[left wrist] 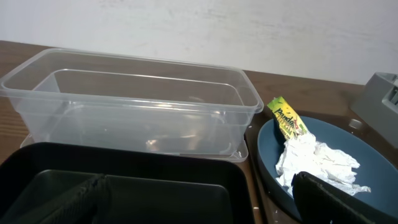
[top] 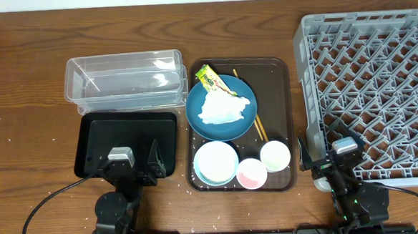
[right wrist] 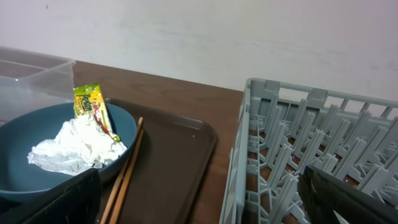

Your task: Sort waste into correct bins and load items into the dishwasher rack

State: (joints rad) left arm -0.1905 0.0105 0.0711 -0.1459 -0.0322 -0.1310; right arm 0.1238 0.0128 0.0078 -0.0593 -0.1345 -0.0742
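The sort has not yet begun, by the look of things: both bins and the rack are bare, and all the waste in view sits on the dishes. The left gripper [top: 135,162] hangs over the near edge of the black tray [top: 95,137] at the table's [top: 20,69] 8 o'clock, jaws spread wide with nothing between them. The right gripper [top: 324,147] hangs at 4 o'clock beside the near-left corner of the grey rack [top: 371,65], likewise open and empty. The clear tub [top: 124,64] lies at 10 o'clock, touching the black tray's far edge. At centre the brown serving tray [top: 276,106] carries the blue plate [top: 198,107]. The crumpled napkin [top: 224,107] is heaped in the plate's middle and the printed wrapper [top: 210,77] leans on its rim at 11 o'clock, one end tucked against the napkin. The chopsticks [top: 258,125] run along the plate's 3 o'clock side. The bowl [top: 216,162], pink cup [top: 251,173] and white cup [top: 275,155] line the serving tray's near edge. The step in hand seems to be clearing waste off the plate, since the plate cannot be racked while loaded. The left arm is nearer, so the likely next move is a reach toward its 1 o'clock and a descent over the napkin's peak. A soft pinch on the folds should do, taken without dragging the wrapper along, then a carry to one bin.
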